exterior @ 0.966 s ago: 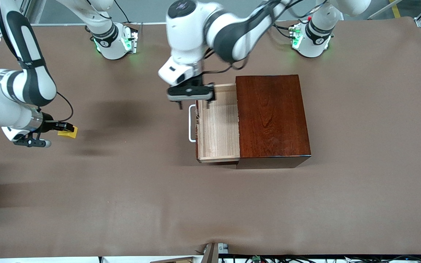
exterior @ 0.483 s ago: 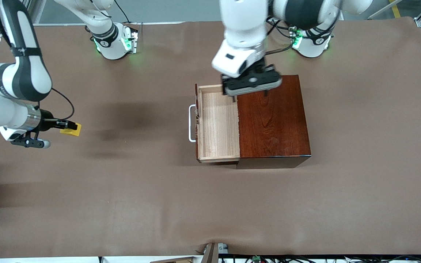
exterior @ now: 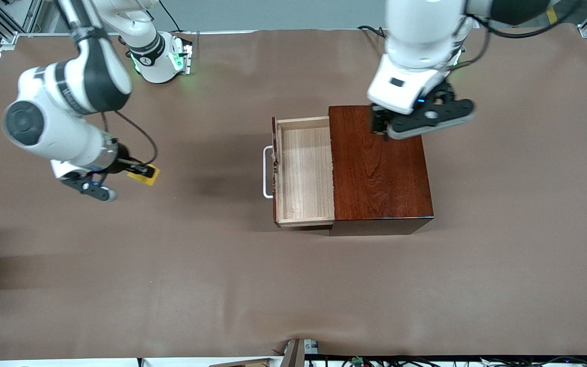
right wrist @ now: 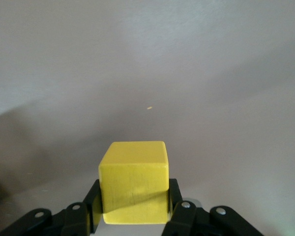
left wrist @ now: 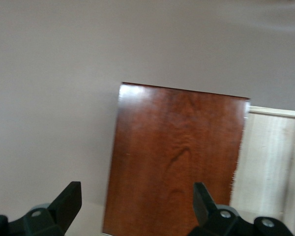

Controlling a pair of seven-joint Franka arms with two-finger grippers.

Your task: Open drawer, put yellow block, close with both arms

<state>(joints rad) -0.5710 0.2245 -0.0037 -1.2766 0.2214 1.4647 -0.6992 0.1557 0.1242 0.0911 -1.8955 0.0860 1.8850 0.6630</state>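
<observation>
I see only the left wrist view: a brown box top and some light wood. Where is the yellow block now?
Observer: The right gripper holds the yellow block over the table, toward the right arm's end.
Operator: Is the drawer open wide?
Observer: Yes, the drawer is out; its white handle faces the right arm's end.
Operator: And my left gripper?
Observer: The left gripper hangs open over the box top.

No text, label, brand, number or sign can be read anywhere; the marks on the arm bases are too small to make out.
</observation>
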